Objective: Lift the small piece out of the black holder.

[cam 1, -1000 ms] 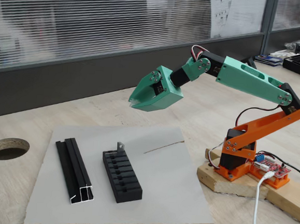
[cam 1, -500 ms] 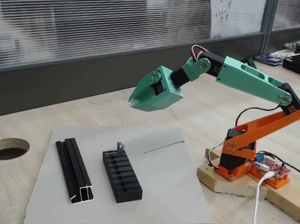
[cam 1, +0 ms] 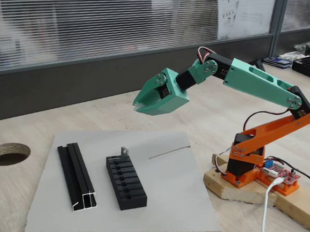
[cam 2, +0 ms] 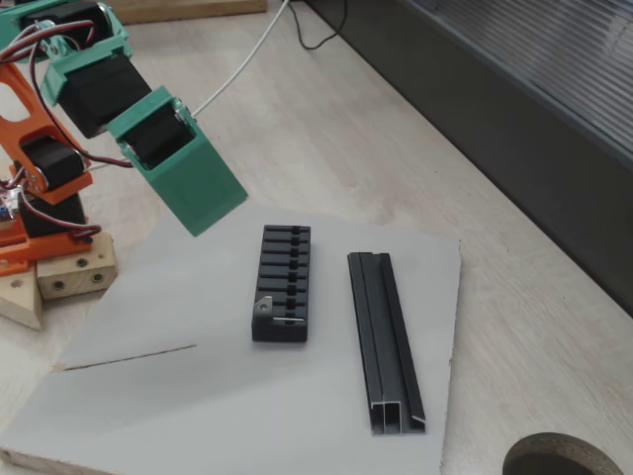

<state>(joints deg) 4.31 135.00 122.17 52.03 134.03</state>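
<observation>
**Gripper poised above the holder, piece not yet touched**

The green gripper (cam 1: pixel 141 105) hangs in the air above and behind the black holder (cam 1: pixel 126 183), well clear of it, its tip angled downward toward the grey board (cam 1: pixel 175 198). Its fingers appear pressed together at the tip, with nothing between them; in the other fixed view the gripper (cam 2: pixel 203 208) shows as one closed wedge, up and to the left of the holder (cam 2: pixel 283 282).

The small piece (cam 1: pixel 124 153) is seated in the holder's end slot, the end nearest the gripper, standing upright with its holed end up. Its long axis looks roughly vertical, across the holder's own length. From above it shows as a pale tab (cam 2: pixel 264 307) at one corner of the block.

Judging by this, nothing of the task is done: descent, opening, grasp and lift all remain.

Beside the holder and about parallel to it lies a longer black channel profile (cam 1: pixel 76 177), apart from it on the same board.
</observation>
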